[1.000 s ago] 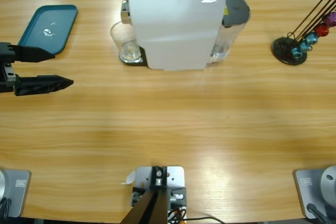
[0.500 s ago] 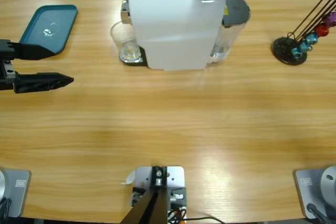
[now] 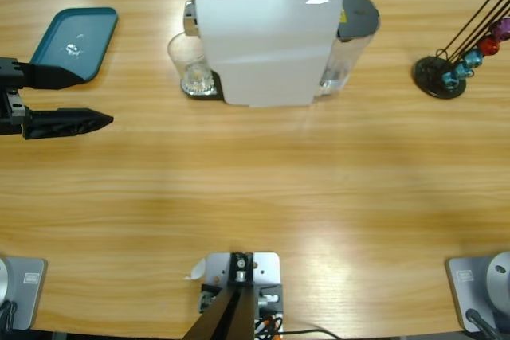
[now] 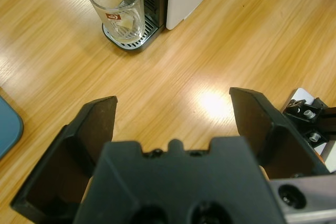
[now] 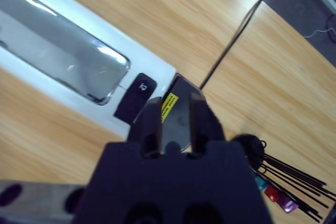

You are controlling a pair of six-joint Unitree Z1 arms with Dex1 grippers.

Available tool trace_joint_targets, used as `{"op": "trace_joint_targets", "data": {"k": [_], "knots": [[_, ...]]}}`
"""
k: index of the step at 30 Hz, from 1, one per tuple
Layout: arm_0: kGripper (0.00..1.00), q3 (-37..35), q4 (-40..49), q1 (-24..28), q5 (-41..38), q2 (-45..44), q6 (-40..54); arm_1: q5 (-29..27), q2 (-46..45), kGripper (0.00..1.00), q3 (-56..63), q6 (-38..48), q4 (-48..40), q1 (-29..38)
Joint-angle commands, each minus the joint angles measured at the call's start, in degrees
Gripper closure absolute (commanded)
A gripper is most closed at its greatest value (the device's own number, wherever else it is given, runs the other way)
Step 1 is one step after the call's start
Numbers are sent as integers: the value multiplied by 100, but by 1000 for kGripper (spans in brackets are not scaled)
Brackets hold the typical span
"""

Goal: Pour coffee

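Note:
A clear glass stands on the drip tray of the white coffee machine under its spout. No brown coffee shows in it; only a pale tint lies at its bottom. My left gripper hovers at the table's left edge, open and holding nothing, pointing at the glass from well away. My right gripper hangs above the machine's top near its black button, jaws slightly open, holding nothing. It is out of the high view.
A teal tray lies at the back left, just beyond the left gripper. A black capsule stand with thin rods sits at the right. The machine's water tank is at its right side.
A black tip of the right gripper showed at the top edge above the machine half a second ago and has left the high view. The left gripper has barely shifted.

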Motion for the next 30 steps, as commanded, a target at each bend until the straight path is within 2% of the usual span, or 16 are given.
{"op": "trace_joint_targets", "data": {"k": [1, 12, 30], "knots": [[64, -14, 82, -46, 50, 229, -79, -32, 356, 1000, -90, -38, 61, 40], [64, -14, 82, -46, 50, 217, -84, 335, 530, 1000, -317, 217, 132, 189], [64, -23, 91, -64, 50, 236, -82, 372, 268, 1000, 446, 462, -143, 327]]}}
